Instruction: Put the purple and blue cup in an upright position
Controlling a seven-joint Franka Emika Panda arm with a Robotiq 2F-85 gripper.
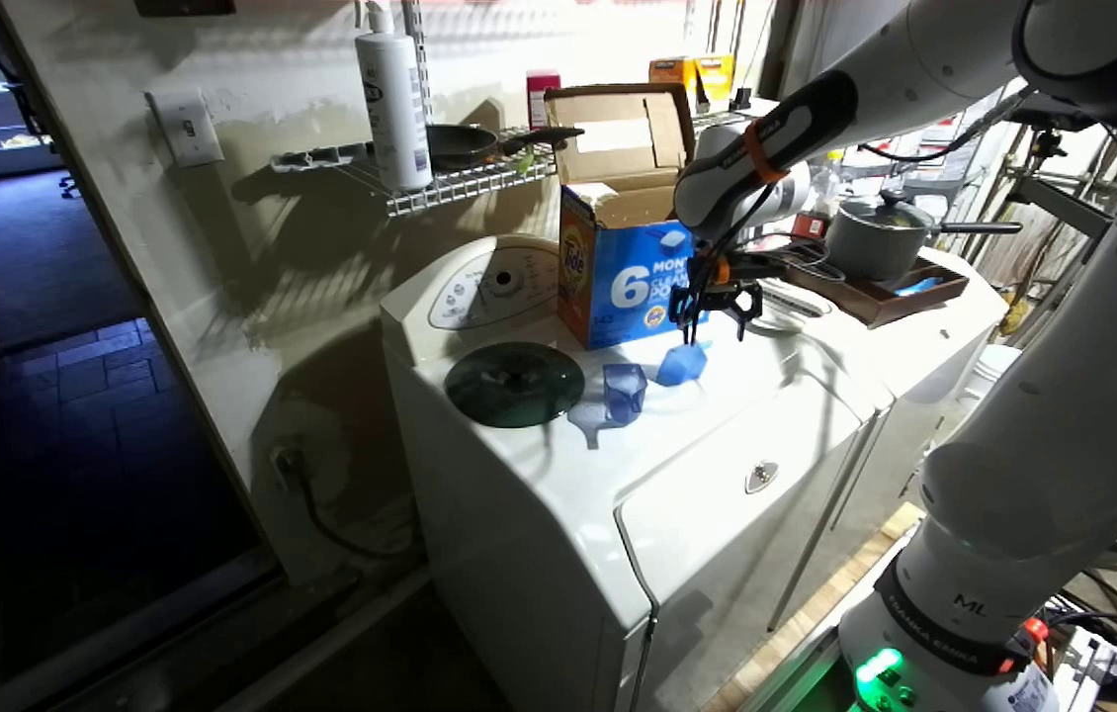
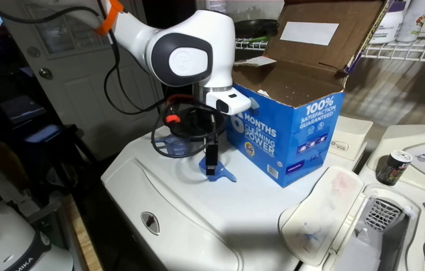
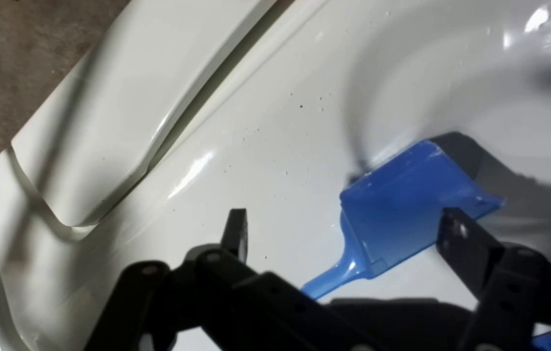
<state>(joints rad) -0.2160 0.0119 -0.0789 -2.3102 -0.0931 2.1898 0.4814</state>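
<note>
The purple and blue cup, as best I can match it, is the bright blue plastic cup (image 3: 402, 195), lying tipped on the white washer top. Its handle (image 3: 336, 275) points to the lower left in the wrist view. My gripper (image 3: 348, 234) stands open above it, the handle and part of the body between the fingers in that view. The right finger (image 3: 468, 248) overlaps the body's edge; contact is not visible. In the exterior views the gripper (image 1: 714, 314) hangs over the cup (image 1: 682, 366), whose body (image 2: 218, 172) is partly hidden by a finger (image 2: 211, 156).
A second, more purplish cup (image 1: 625, 393) sits close by, partly behind cables (image 2: 178, 146). A big blue carton (image 1: 633, 287) stands right behind the gripper. The green disc (image 1: 514, 391) lies farther along. A wooden tray (image 1: 880, 307) holds a pot (image 1: 870, 242).
</note>
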